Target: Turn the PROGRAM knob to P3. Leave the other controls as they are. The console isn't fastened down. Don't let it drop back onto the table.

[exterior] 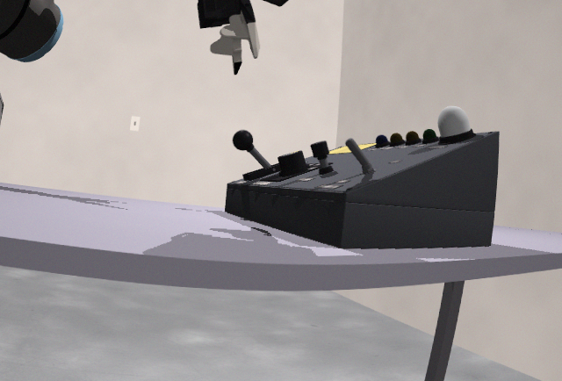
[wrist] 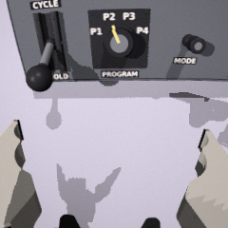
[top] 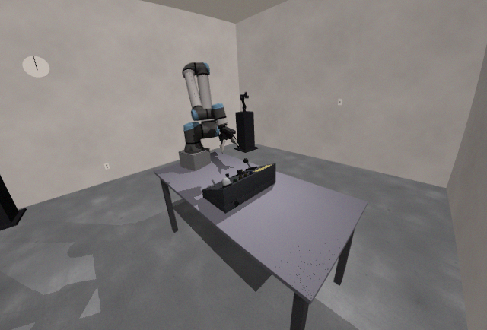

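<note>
My gripper [wrist: 112, 126] hangs spread wide, empty, over the table [wrist: 123, 123]. At eleven o'clock sits the CYCLE lever [wrist: 42, 71]; at twelve the PROGRAM knob [wrist: 119, 44] (pointer near P2); at one o'clock the MODE switch [wrist: 197, 45].

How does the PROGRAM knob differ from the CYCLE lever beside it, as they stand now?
The PROGRAM knob is a low round dial; the CYCLE lever is a thin shaft ending in a black ball. The knob's yellow pointer sits at P2; the lever's ball lies at the HOLD end of its slot. Both are dark, on the same console, and untouched by the open end effector.
</note>
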Controlling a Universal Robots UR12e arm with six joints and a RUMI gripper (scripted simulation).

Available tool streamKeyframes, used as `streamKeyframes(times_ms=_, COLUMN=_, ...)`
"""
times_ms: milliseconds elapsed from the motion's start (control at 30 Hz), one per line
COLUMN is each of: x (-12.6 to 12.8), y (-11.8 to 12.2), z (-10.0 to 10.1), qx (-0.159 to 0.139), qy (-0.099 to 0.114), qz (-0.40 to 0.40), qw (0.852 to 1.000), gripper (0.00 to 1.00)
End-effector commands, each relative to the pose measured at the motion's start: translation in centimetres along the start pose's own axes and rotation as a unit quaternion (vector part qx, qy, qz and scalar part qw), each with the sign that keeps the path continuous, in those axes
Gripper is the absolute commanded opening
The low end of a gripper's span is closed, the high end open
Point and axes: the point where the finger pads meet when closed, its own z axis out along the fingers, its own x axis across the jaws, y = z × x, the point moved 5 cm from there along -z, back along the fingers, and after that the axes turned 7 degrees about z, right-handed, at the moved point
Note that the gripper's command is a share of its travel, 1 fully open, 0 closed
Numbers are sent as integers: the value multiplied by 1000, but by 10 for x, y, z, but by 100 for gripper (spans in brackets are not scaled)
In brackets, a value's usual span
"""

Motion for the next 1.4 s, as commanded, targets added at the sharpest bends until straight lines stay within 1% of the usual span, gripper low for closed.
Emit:
streamKeyframes(times_ms=0, x=-1, y=-16, z=14, qx=31, qy=3, qz=-21, qw=999, gripper=100)
streamKeyframes(times_ms=133, x=-1, y=-23, z=20, qx=45, qy=5, qz=-32, qw=998, gripper=100)
streamKeyframes(times_ms=267, x=-2, y=-26, z=23, qx=53, qy=6, qz=-38, qw=998, gripper=100)
streamKeyframes(times_ms=700, x=-2, y=-28, z=24, qx=56, qy=6, qz=-41, qw=998, gripper=100)
streamKeyframes(times_ms=733, x=-2, y=-28, z=24, qx=56, qy=6, qz=-41, qw=998, gripper=44)
streamKeyframes(times_ms=1367, x=-2, y=-28, z=24, qx=56, qy=6, qz=-41, qw=998, gripper=44)
